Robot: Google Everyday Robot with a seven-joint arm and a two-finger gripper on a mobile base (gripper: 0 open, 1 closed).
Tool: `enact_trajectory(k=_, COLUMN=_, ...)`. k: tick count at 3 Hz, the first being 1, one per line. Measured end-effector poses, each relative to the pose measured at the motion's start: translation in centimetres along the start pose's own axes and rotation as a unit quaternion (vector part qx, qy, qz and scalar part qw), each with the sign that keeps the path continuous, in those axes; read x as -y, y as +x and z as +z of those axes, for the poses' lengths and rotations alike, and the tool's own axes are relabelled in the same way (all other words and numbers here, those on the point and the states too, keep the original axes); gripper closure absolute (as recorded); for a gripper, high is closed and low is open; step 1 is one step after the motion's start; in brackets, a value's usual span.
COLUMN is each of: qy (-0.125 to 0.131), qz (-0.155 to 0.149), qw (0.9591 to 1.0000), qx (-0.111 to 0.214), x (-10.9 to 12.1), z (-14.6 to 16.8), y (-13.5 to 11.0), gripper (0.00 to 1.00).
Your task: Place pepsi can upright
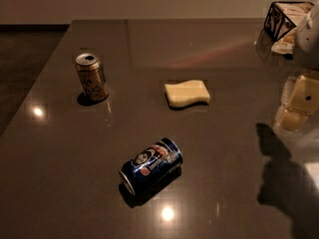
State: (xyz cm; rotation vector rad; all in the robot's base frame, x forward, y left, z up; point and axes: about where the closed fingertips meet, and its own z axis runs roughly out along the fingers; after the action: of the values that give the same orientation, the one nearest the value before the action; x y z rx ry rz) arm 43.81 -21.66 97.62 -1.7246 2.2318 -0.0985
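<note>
Dark blue pepsi can [151, 165] lies on its side on grey table [224, 148]; gripper [297, 106] at right edge, well apart, its state cannot be told.

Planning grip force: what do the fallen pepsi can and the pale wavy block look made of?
The pepsi can: glossy printed metal, likely aluminium, given its silver end. The block: matte, soft-looking, perhaps sponge. The gripper is at the right edge.
</note>
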Motion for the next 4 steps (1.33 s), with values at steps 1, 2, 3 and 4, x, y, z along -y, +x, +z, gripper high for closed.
enact_trajectory(k=1, qy=-0.003, qz=-0.005, qw=1.0000, qx=0.004, x=-0.1, z=0.1, y=-0.5, gripper=0.00)
enact_trajectory(k=2, qy=-0.017, qz=-0.027, qw=0.9993, qx=0.022, x=-0.5, z=0.8, y=-2.6, gripper=0.00)
enact_trajectory(k=3, qy=-0.033, qz=-0.085, qw=0.9951, qx=0.038, x=-2.7, z=1.9, y=-6.5, gripper=0.00)
enact_trajectory(k=4, qy=-0.049, qz=-0.158, qw=0.9853, qx=0.042, x=-6.1, z=3.4, y=-10.3, gripper=0.00)
